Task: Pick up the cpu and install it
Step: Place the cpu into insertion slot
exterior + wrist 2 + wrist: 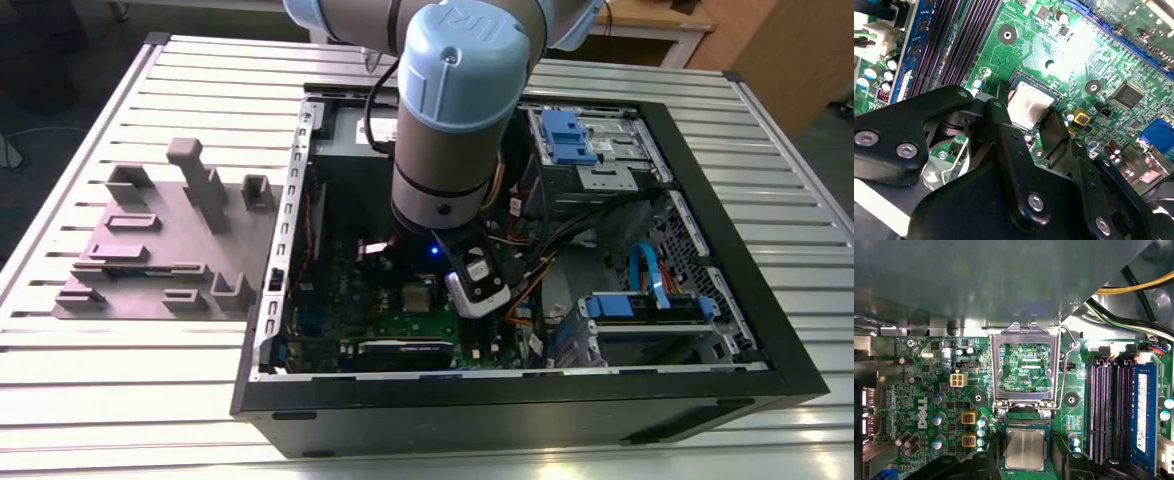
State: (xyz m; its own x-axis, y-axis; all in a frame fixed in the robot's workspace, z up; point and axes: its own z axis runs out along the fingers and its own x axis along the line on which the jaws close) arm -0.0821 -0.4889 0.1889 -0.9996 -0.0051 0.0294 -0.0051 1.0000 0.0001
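The cpu [1025, 449], a small square chip with a silvery top, lies level in the dark socket on the green motherboard [929, 405]. In both wrist views my gripper [1025, 462] stands over it, its black fingers [997, 117] against two opposite edges of the cpu [1026, 106]. The hinged silver socket frame [1026, 337] is swung open beside the socket, with its wire lever [1070, 345] raised. In the exterior view my arm [447, 150] reaches down into the open computer case, above the motherboard [387, 330].
Black memory slots [1106, 410] and a blue memory module [1144, 410] run beside the socket. Cables [1134, 290] and the case's grey wall [979, 280] lie beyond the frame. Drive bays with blue clips [587, 140] fill the case's far side. A grey fixture block [160, 240] sits on the slatted table.
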